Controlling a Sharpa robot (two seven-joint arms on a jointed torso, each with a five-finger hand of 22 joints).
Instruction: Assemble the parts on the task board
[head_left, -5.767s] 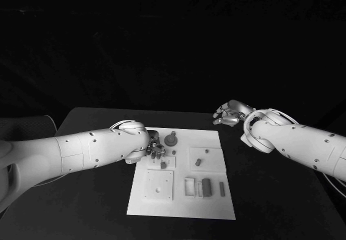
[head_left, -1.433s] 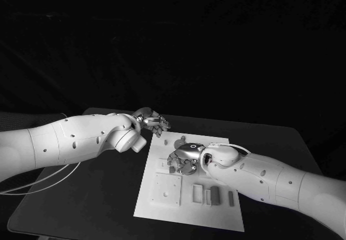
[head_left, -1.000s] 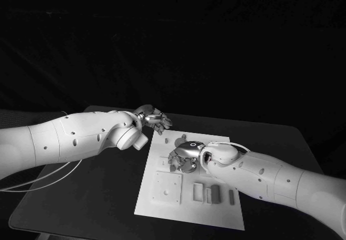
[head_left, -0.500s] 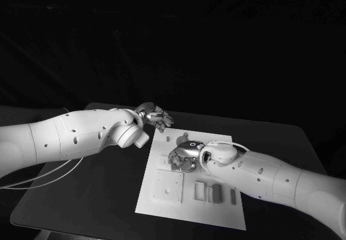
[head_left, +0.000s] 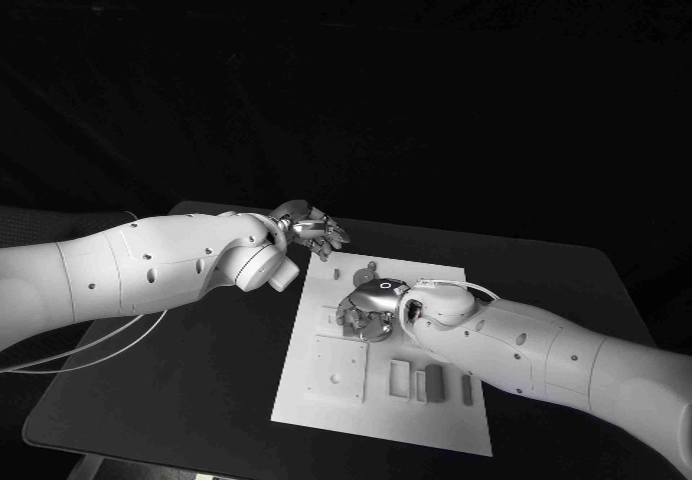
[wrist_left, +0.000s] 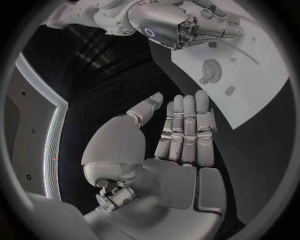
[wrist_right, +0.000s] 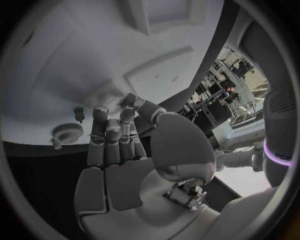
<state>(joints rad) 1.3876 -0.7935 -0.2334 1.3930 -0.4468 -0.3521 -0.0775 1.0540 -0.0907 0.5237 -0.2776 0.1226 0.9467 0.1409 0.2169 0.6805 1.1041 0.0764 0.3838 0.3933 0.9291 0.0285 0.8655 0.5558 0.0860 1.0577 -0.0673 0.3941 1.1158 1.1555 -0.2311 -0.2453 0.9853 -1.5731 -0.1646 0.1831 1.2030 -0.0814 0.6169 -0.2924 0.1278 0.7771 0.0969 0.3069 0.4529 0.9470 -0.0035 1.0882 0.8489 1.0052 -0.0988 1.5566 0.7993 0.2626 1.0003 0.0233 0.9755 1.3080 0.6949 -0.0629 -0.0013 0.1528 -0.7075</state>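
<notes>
The right silver hand (head_left: 368, 308) hovers low over the middle of the white rectangular task board (head_left: 335, 418), fingers loosely curled, holding nothing I can see. The left silver hand (head_left: 310, 233) hangs empty above the black table (head_left: 173, 390) just past the board's far left corner, fingers straight and apart.

L hand (wrist_left: 169, 150) empty; R hand (wrist_right: 128, 155) empty.

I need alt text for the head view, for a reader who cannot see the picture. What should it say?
The right silver robot hand hovers low over the middle of the white rectangular task board on the black table. The left silver robot hand hangs empty, fingers apart, beyond the board's far left corner. Small grey parts lie near the board's far edge.
</notes>
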